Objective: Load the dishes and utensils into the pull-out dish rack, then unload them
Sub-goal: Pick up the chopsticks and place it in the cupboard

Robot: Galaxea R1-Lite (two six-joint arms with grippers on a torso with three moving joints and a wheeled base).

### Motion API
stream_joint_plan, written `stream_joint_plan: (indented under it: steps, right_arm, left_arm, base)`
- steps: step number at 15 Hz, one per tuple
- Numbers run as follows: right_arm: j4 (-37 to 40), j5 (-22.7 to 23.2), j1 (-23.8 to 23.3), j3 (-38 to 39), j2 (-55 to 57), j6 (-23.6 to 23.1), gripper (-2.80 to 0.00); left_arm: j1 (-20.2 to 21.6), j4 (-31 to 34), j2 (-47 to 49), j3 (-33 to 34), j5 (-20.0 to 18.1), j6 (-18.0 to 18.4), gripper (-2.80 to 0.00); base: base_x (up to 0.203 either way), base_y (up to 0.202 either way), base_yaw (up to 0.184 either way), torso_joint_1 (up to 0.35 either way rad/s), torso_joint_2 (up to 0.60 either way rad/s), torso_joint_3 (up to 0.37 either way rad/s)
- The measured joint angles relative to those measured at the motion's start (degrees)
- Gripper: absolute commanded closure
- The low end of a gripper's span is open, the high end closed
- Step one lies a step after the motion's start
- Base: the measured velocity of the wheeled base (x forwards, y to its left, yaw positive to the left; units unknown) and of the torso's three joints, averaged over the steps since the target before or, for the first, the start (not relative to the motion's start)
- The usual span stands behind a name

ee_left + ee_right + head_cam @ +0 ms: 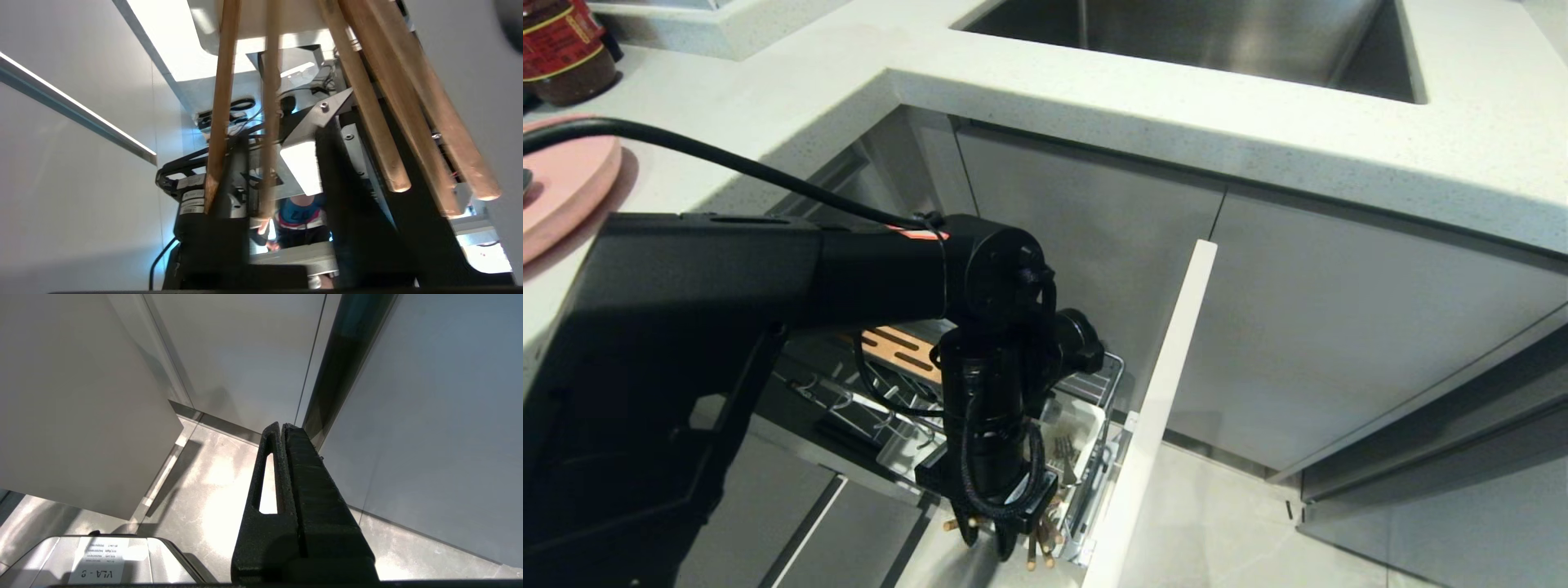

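The pull-out dish rack [1094, 384] stands drawn out under the counter, with its light-wood strip [900, 349] and white cutlery cup [1086, 425]. My left gripper [995, 545] points down at the near end of the cup, among several wooden chopsticks [1045, 539]. In the left wrist view the left gripper [282, 175] is open; two chopsticks [222, 122] run along its gap and others [380, 122] lean beside it. The pink plate [560, 192] lies on the counter at far left. My right gripper [282, 428] is shut and parked low over the floor.
The rack's tall white front panel [1168, 384] stands just right of my left hand. The steel sink [1201, 37] is at the back, and a dark jar [564, 49] at the far left corner. A person [300, 216] shows behind my base.
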Motion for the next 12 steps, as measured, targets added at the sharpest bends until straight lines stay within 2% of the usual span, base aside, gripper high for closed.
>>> stream_joint_plan:
  steps: [12]
  right_arm:
    - [0.00, 0.00, 0.02, 0.00, 0.00, 0.00, 0.00]
  left_arm:
    - [-0.29, 0.30, -4.88, -0.38, 0.05, -1.41, -2.80]
  base:
    - [0.000, 0.000, 0.000, 0.000, 0.00, 0.000]
